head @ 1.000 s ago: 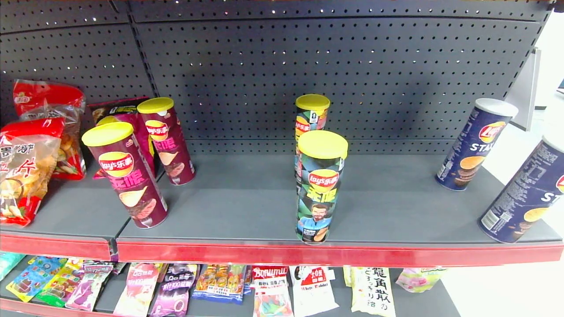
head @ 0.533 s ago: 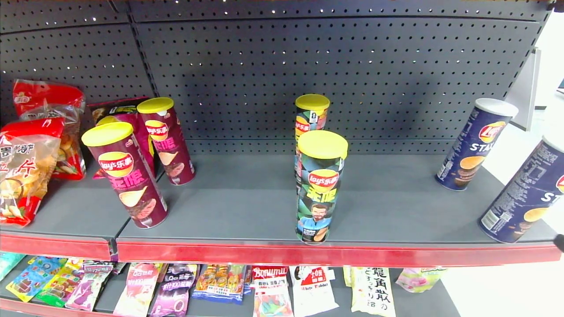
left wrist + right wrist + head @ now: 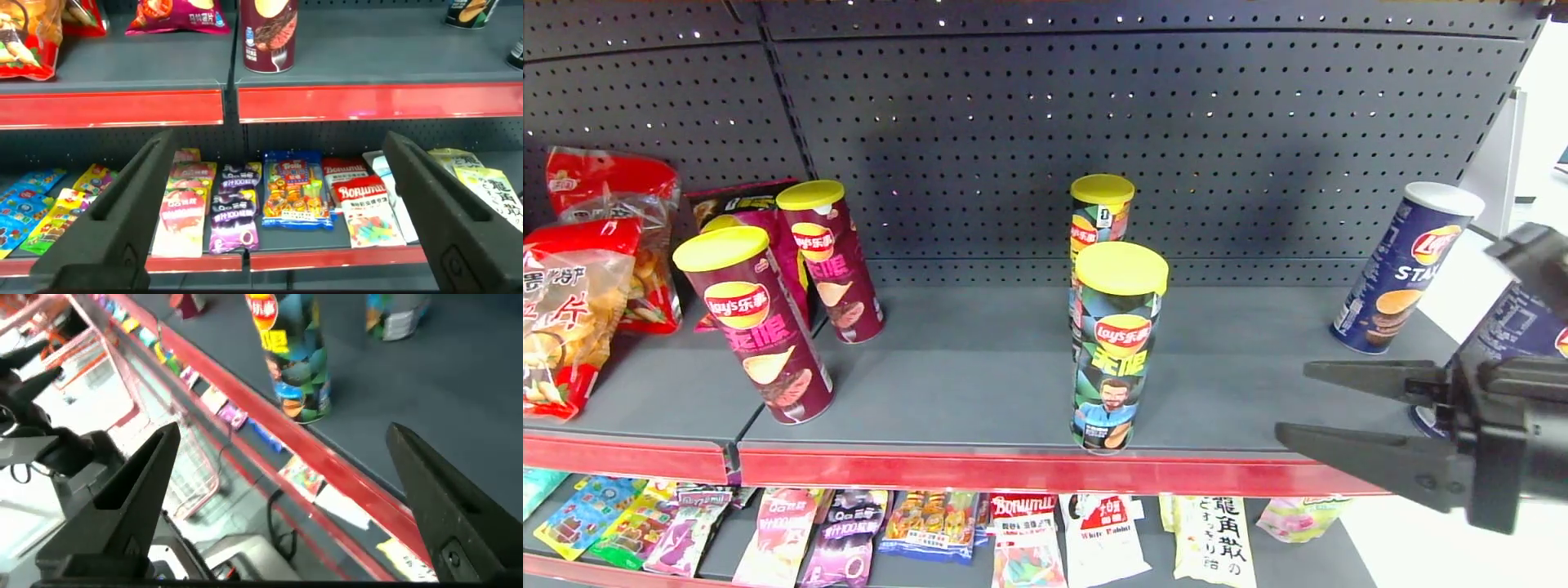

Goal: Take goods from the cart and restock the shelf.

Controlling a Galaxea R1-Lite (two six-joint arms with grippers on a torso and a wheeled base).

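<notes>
My right gripper [image 3: 1292, 400] hangs open and empty at the right, level with the shelf's [image 3: 980, 384] red front edge and just in front of a blue chip can [image 3: 1515, 327], part of which it hides. Its wrist view looks down past the open gripper [image 3: 283, 433] at a multicoloured can [image 3: 298, 359] and the pink wire cart [image 3: 139, 416] below. On the shelf stand two multicoloured cans [image 3: 1117, 347] [image 3: 1101, 212], two maroon cans [image 3: 756, 322] [image 3: 832, 260] and a second blue can [image 3: 1405, 265]. My left gripper [image 3: 278, 143] is open and empty, low before the bottom shelf.
Red snack bags [image 3: 572, 310] fill the shelf's left end. Candy packets [image 3: 1029, 531] line the lower shelf, also seen as packets [image 3: 294, 200] between the left fingers. Bare shelf lies between the maroon and multicoloured cans, and between those and the blue ones.
My right gripper has come into the head view from the right edge and now stands in front of the near blue can. The cans have not moved.
</notes>
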